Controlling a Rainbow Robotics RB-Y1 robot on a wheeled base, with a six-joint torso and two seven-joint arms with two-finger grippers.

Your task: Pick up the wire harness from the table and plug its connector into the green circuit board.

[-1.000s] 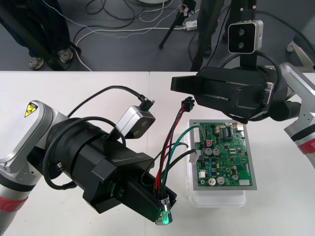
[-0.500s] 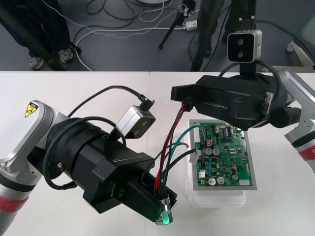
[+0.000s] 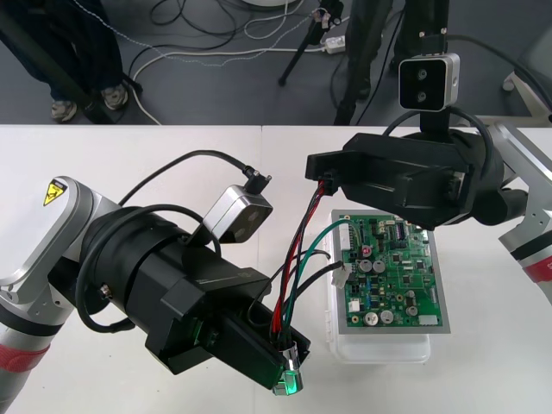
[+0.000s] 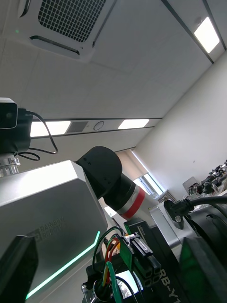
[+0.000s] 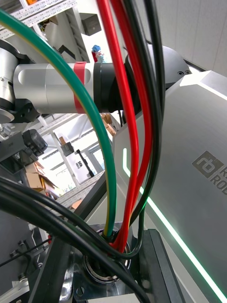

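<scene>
From where I stand, the left end effector (image 3: 288, 362) hangs well above the near part of the tabletop (image 3: 112, 151), clamped on the round metal socket (image 5: 101, 272) of the wire harness (image 3: 296, 259). The socket is half buried between the black fingers (image 5: 158, 265), so only its rim and flange are visible. The red, green and black wires climb from it through the air, just left of the green circuit board (image 3: 392, 272) on its white base (image 3: 379, 349). 1 black wire bows toward the board's left edge, but I cannot tell whether it touches. At the top, the wires vanish under the right end effector (image 3: 321, 172), which hovers above the board's far left corner and covers the plug (image 4: 142, 258) from above. The right wrist view shows its 2 fingers (image 4: 16, 272) spread wide, with the plug between them and ungripped. The plug is not in the board.
</scene>
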